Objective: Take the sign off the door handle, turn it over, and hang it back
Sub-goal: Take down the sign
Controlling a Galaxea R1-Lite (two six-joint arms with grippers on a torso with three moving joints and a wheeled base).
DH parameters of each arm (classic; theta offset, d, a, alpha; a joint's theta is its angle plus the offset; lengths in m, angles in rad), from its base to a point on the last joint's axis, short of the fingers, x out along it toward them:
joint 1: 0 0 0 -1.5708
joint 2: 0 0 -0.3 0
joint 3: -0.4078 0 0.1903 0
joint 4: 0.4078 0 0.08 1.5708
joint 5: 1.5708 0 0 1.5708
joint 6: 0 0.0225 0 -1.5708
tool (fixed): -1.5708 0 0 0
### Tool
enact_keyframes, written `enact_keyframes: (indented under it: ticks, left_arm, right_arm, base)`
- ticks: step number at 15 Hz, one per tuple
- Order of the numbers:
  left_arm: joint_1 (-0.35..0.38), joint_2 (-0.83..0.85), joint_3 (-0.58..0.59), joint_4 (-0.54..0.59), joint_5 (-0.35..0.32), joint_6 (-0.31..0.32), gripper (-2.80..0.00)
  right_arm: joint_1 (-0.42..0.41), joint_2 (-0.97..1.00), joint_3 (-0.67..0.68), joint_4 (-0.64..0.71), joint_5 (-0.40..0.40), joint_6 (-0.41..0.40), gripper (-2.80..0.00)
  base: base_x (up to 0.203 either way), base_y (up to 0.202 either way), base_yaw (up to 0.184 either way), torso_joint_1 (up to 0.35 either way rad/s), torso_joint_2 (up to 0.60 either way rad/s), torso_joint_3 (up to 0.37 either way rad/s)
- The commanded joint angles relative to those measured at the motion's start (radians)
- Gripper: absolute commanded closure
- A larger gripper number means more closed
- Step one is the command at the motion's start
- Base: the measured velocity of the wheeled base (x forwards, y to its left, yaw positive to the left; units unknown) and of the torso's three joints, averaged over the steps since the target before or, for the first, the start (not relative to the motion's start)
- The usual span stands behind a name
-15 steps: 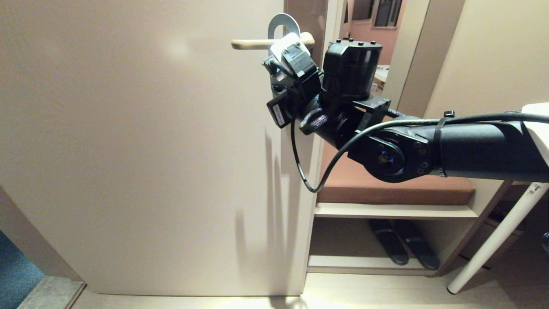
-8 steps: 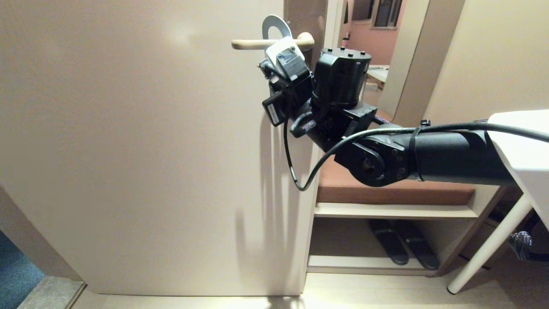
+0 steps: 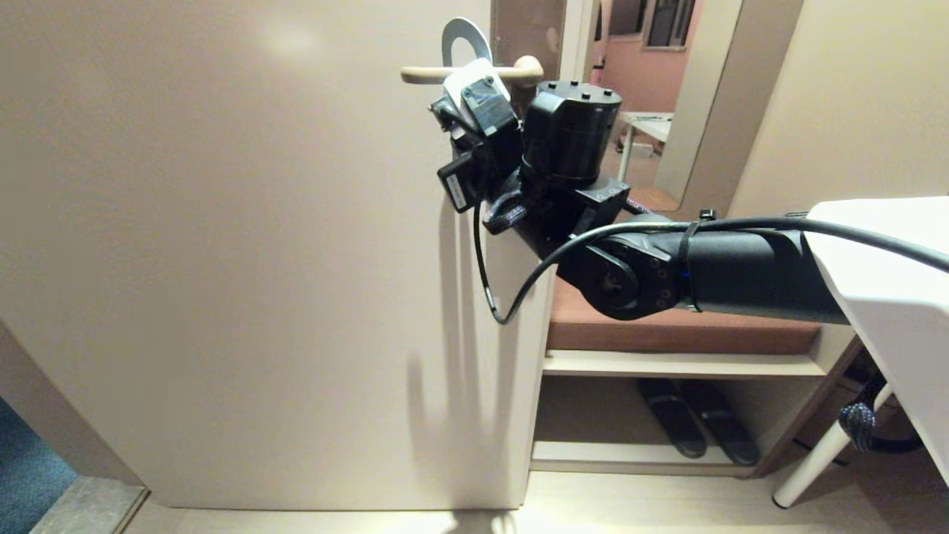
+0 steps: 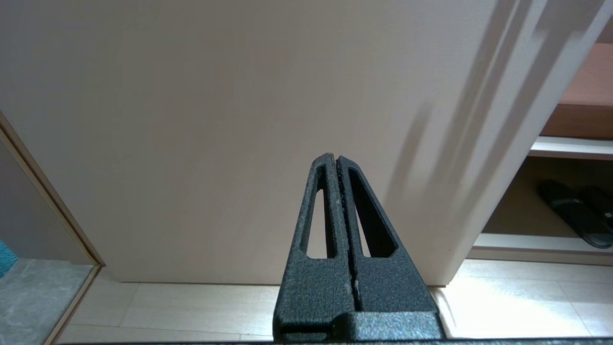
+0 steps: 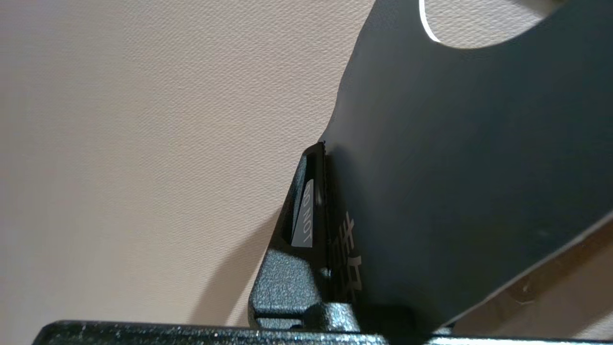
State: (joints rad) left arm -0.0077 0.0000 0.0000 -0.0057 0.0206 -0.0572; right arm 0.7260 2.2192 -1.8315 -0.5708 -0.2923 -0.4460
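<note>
- Head view: my right gripper [image 3: 463, 100] is raised to the door handle [image 3: 467, 73], a slim, smooth cream lever with a rounded knuckle.
- Its textured black fingers [image 5: 306, 215] are clamped on the sign [image 5: 455, 167], a flat dark card; the rounded, holed end rises behind the lever.
- My left gripper [image 4: 337, 160] is pressed closed, empty, facing the matte beige door [image 3: 222, 259].

Right arm is reaching in from the right, forearm running roughly level, wrist bending upward toward the door. Right pincer [image 5: 330, 201] is pointing up, mostly hidden behind its own wrist housing from the head camera; its fingers are clamping the sign [image 5: 459, 182] flat between them. Left pincer [image 4: 337, 160] is pointing level at the door, fingers pressing together, holding nothing.
</note>
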Motion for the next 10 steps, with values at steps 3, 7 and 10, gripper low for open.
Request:
enact_keyframes:
  ticks: [3,7,10]
  left_arm:
    - [0.0,0.0,0.0,0.0,-0.001,-0.001,0.0]
    - [0.0,0.0,0.0,0.0,0.001,-0.001,0.0]
    - [0.0,0.0,0.0,0.0,0.001,-0.001,0.0]
  right_arm:
    - [0.015,0.018,-0.007,-0.004,-0.001,-0.002,0.0]
    - [0.024,0.039,-0.041,-0.004,-0.001,-0.003,0.0]
    - [0.033,0.059,-0.087,-0.002,-0.002,-0.003,0.0]
  base:
    - [0.0,0.0,0.0,0.0,0.0,0.0]
    - [0.0,0.0,0.0,0.0,0.0,0.0]
    - [0.0,0.0,0.0,0.0,0.0,0.0]
